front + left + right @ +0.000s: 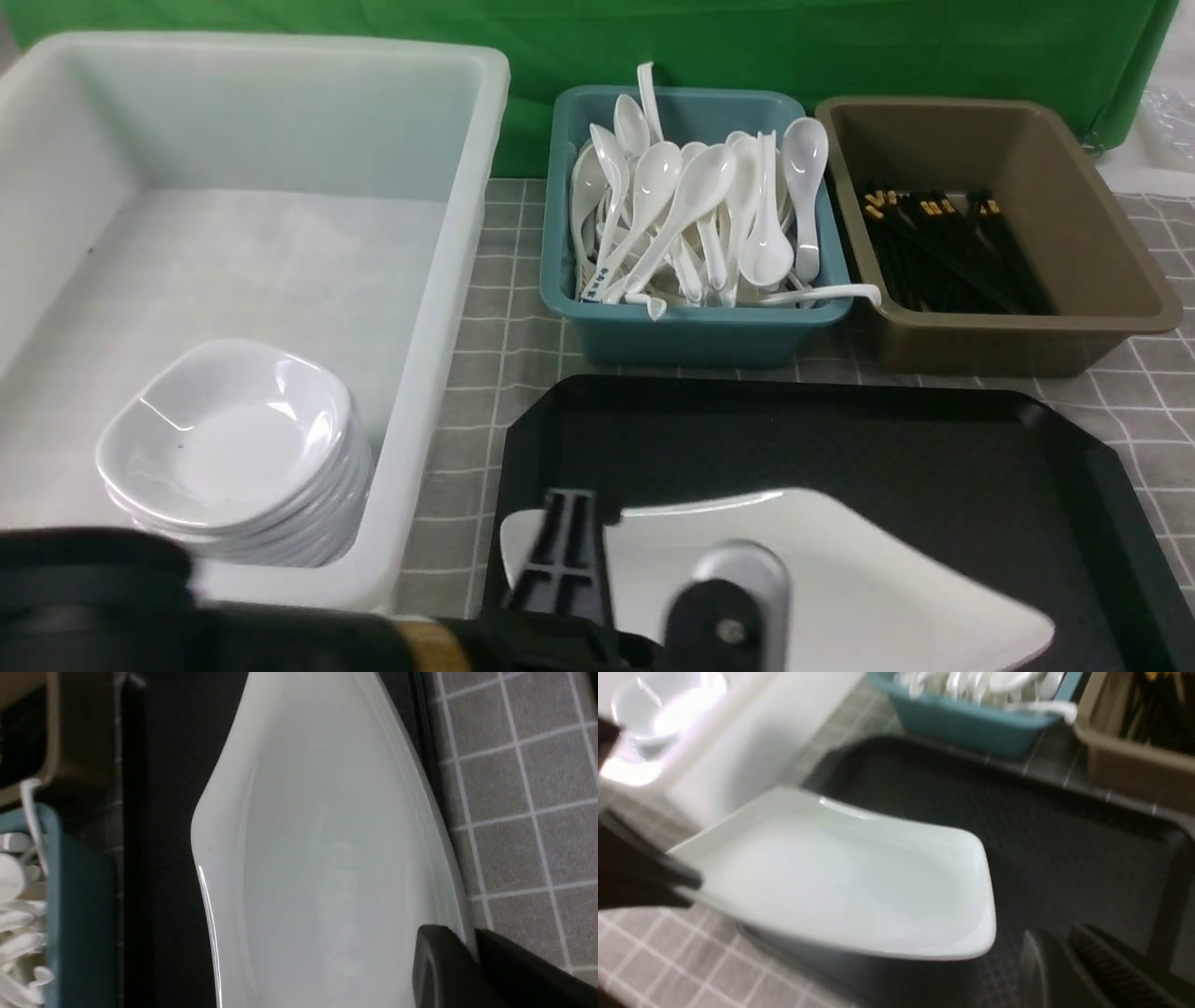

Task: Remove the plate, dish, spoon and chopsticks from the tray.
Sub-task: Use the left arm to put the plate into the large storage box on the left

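Pinching the plate (327, 858) by its rim, the left claw (460, 935) holds it tilted over the tray (840, 439) (one side raised). The right claw (1064, 947) is narrow, empty.

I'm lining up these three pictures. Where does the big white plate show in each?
Front view: plate, low centre.
Left wrist view: plate fills the middle.
Right wrist view: plate, large, around the middle.
Shared landmark: teal tub, in all three.
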`<state>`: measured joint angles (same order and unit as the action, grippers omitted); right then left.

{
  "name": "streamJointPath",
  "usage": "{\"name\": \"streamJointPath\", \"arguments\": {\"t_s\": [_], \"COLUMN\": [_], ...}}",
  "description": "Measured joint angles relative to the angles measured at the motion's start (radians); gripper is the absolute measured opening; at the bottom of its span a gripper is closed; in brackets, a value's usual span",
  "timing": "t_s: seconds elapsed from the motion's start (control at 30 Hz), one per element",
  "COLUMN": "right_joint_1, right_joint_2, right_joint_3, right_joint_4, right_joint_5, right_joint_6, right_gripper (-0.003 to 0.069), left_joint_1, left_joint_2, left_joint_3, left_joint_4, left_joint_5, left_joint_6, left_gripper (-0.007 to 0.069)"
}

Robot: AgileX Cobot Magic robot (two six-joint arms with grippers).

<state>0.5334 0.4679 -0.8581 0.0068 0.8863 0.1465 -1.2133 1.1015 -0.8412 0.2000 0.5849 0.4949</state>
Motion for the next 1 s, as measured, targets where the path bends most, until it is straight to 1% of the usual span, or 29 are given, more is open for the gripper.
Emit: {"name": "streamJointPath", "arguments": {"t_s": [0.07,0.17,0.2,0.23,0.3,0.33,0.37,0.4,0.43,0.47,0.5,0.53,0.57,0.6,0.63,0.7,0.73,0.77,0.8,0.9,1.0], "right_joint_1": [0.000,0.000,0.000,0.000,0.000,0.000,0.000,0.000,0.000,0.000,0.000,0.000,0.000,0.000,0.000,0.000,0.000,0.000,0.000,0.000,0.000], "right_joint_2": [0.012,0.042,0.052,0.076,0.108,0.135,0.154,0.184,0.189,0.229,0.233,0.249,0.279,0.285,0.300,0.315,0.316,0.317,0.317,0.317,0.317], "right_joint_3": [-0.030,-0.078,-0.093,-0.114,-0.138,-0.157,-0.167,-0.179,-0.180,-0.190,-0.190,-0.192,-0.193,-0.193,-0.193,-0.193,-0.193,-0.193,-0.193,-0.194,-0.194], "right_joint_4": [-0.007,-0.007,-0.007,-0.007,-0.007,-0.007,-0.007,-0.007,-0.007,0.002,0.002,0.007,0.022,0.027,0.034,0.042,0.042,0.044,0.044,0.045,0.048], "right_joint_5": [-0.006,-0.015,-0.016,-0.024,-0.036,-0.043,-0.048,-0.053,-0.057,-0.067,-0.067,-0.072,-0.074,-0.074,-0.073,-0.068,-0.066,-0.056,-0.048,-0.014,0.011], "right_joint_6": [0.004,0.009,0.009,0.002,-0.006,-0.014,-0.024,-0.038,-0.041,-0.062,-0.064,-0.077,-0.113,-0.115,-0.132,-0.163,-0.167,-0.180,-0.185,-0.208,-0.221], "right_gripper": [0.0078,0.0040,0.0030,0.0024,0.0023,0.0023,0.0023,0.0023,0.0023,0.0023,0.0023,0.0024,0.0024,0.0024,0.0025,0.0027,0.0027,0.0027,0.0027,0.0027,0.0028], "left_joint_1": [0.000,0.000,0.003,0.015,0.057,0.095,0.133,0.200,0.225,0.335,0.349,0.409,0.565,0.580,0.683,0.813,0.823,0.897,0.929,0.993,1.017], "left_joint_2": [-0.054,-0.114,-0.129,-0.146,-0.149,-0.143,-0.136,-0.123,-0.117,-0.095,-0.088,-0.071,-0.020,-0.007,0.036,0.128,0.135,0.201,0.234,0.326,0.393], "left_joint_3": [-0.009,-0.046,-0.071,-0.107,-0.164,-0.192,-0.212,-0.235,-0.241,-0.259,-0.260,-0.263,-0.267,-0.267,-0.268,-0.268,-0.268,-0.268,-0.268,-0.268,-0.268], "left_joint_4": [0.002,0.042,0.070,0.137,0.227,0.289,0.322,0.354,0.358,0.364,0.364,0.359,0.329,0.320,0.293,0.257,0.257,0.253,0.252,0.254,0.269], "left_joint_5": [-0.005,0.005,0.013,0.031,0.066,0.090,0.101,0.117,0.118,0.114,0.111,0.102,0.075,0.068,0.049,0.021,0.017,0.007,-0.002,-0.039,-0.065], "left_joint_6": [-0.021,-0.087,-0.121,-0.183,-0.270,-0.304,-0.311,-0.311,-0.309,-0.285,-0.282,-0.264,-0.229,-0.225,-0.191,-0.132,-0.124,-0.100,-0.094,-0.079,-0.076], "left_gripper": [0.0033,0.0033,0.0033,0.0033,0.0033,0.0033,0.0033,0.0033,0.0033,0.0033,0.0033,0.0033,0.0033,0.0033,0.0033,0.0033,0.0033,0.0033,0.0033,0.0033,0.0033]}}
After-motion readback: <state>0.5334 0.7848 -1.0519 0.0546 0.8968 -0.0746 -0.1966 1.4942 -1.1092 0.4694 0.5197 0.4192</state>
